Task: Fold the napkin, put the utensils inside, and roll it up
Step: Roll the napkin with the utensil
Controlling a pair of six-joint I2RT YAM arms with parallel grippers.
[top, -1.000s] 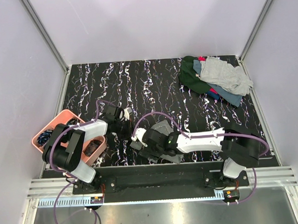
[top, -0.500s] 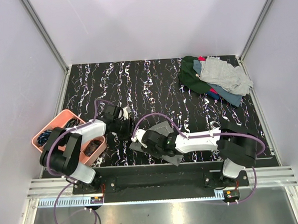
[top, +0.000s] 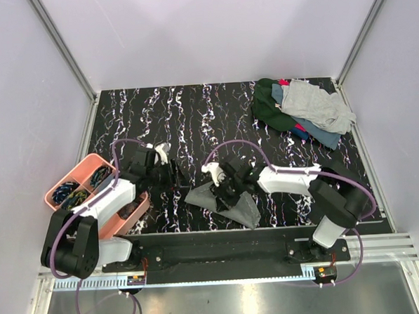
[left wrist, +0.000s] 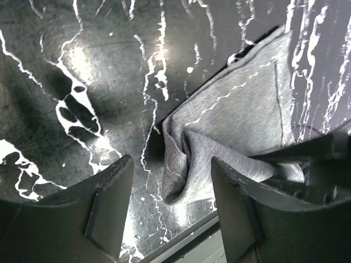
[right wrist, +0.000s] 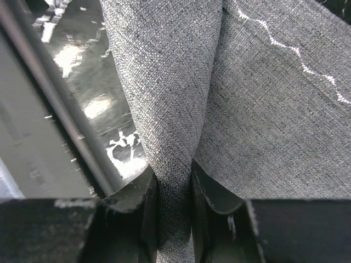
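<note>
The grey napkin (top: 229, 204) lies bunched near the table's front edge, partly under my right arm. My right gripper (top: 222, 187) is shut on a raised fold of the napkin (right wrist: 170, 109), and the cloth fills the narrow gap between the jaws of that right gripper (right wrist: 174, 176). My left gripper (top: 172, 177) stands open just left of the cloth. In the left wrist view the left gripper (left wrist: 171, 162) has nothing between its fingers, and the crumpled napkin (left wrist: 236, 115) edge lies just beyond them. The utensils are out of view.
A pink tray (top: 62, 184) with compartments holding small items sits at the left edge beside my left arm. A heap of green, light-grey and blue cloths (top: 302, 110) lies at the back right. The metal rail (top: 221, 251) runs along the near edge.
My left gripper has opened and drawn back to the left. My right gripper has shut on the napkin, pulling up a fold.
</note>
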